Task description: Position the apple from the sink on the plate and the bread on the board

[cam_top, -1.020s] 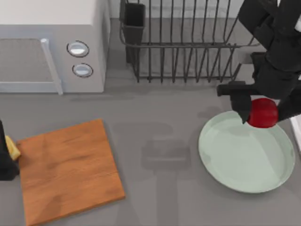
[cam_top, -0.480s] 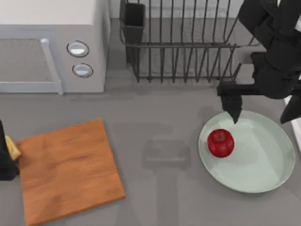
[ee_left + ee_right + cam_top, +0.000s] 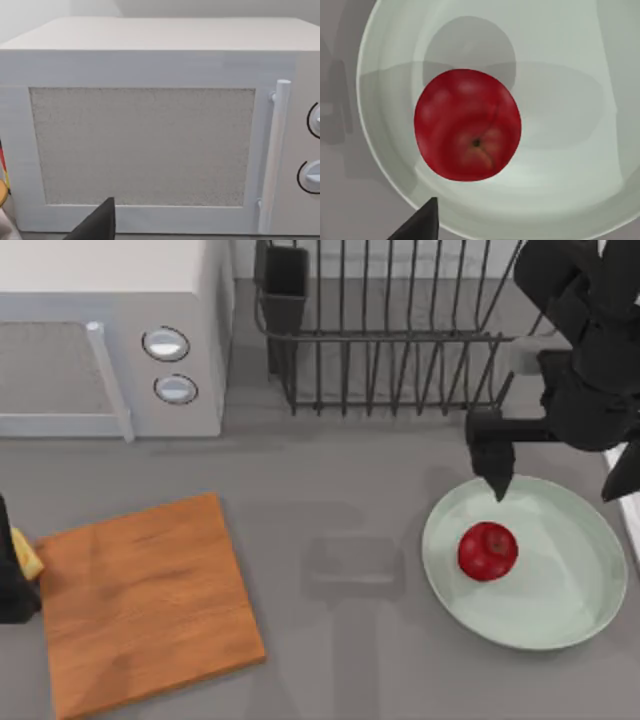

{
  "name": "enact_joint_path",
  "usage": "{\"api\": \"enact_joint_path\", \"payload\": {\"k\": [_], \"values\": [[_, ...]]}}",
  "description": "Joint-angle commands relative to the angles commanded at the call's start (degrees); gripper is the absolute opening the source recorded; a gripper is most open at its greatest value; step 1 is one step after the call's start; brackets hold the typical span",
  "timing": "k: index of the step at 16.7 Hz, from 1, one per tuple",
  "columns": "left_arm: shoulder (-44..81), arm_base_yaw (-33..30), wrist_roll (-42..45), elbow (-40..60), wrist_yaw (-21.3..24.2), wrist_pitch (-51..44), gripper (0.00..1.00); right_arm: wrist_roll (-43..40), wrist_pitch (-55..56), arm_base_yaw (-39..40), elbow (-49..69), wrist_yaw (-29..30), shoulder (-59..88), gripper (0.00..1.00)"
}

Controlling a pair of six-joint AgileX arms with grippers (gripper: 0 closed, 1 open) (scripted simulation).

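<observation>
The red apple (image 3: 488,551) (image 3: 467,125) lies free on the mint-green plate (image 3: 560,615) (image 3: 560,55), left of its middle. My right gripper (image 3: 558,481) hangs open over the plate's far rim, apart from the apple; one fingertip (image 3: 420,222) shows in the right wrist view. The wooden board (image 3: 140,600) lies at the front left with nothing on it. The bread (image 3: 27,560) sits at the board's left edge, beside my left gripper (image 3: 8,570), which is open and faces the microwave (image 3: 145,140). A strip of the sink's rim (image 3: 632,525) shows at the right edge.
A white microwave (image 3: 110,330) with two knobs stands at the back left. A dark wire dish rack (image 3: 390,330) stands at the back middle, close behind my right gripper. Bare grey counter lies between board and plate.
The right gripper opened and let the apple go. The apple dropped onto the plate, landed near its left rim, then rolled a little right. The left arm has not moved.
</observation>
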Motion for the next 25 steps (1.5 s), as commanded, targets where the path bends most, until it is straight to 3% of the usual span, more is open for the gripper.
{"api": "enact_joint_path", "payload": {"k": [7,19,25], "values": [[0.0,0.0,0.0,0.0,0.0,0.0,1.0,-5.1,14.7,-4.9,-18.1,0.0,-21.9,1.0],[0.0,0.0,0.0,0.0,0.0,0.0,1.0,-19.5,56.9,-18.8,-70.7,0.0,-89.2,1.0],[0.0,0.0,0.0,0.0,0.0,0.0,1.0,-23.8,69.1,-22.8,-85.2,0.0,-104.5,1.0]]}}
